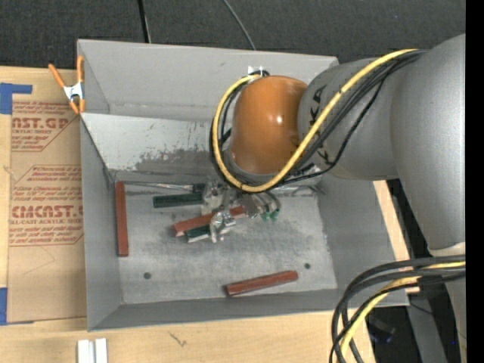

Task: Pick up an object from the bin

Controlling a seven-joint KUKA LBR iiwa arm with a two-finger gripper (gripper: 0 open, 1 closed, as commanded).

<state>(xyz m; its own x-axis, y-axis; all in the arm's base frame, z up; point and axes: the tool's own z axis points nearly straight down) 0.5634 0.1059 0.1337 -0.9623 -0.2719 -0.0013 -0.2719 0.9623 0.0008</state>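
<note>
— Near the middle of the bin (318, 233), the fingers (221, 218) are low over a red-brown stick (193, 224) that lies slanted, from eight o'clock to two o'clock. Are they apart or together?

— I cannot tell. The orange cover (265, 123) and the cables hide too much.

— How should this step be done well?

— I think the grasp should go across the thin side of the stick, near its middle, so that it does not tip when it is lifted. A short dark green piece (198, 235) touches it on the six o'clock side, and a longer dark green stick (175, 200) lies near at ten o'clock. It is better to close on the red-brown one alone and then lift straight up.

— And the floor?

— Grey metal, flat and scuffed, probably slippery. A stick may slide away if it is pushed from one side only.

— Is there room?

— Enough, I think. Toward four o'clock the floor is bare. A second red-brown stick (261, 283) lies well apart at six o'clock, and a third red-brown stick (121, 218) lies along the wall at nine o'clock.
</note>
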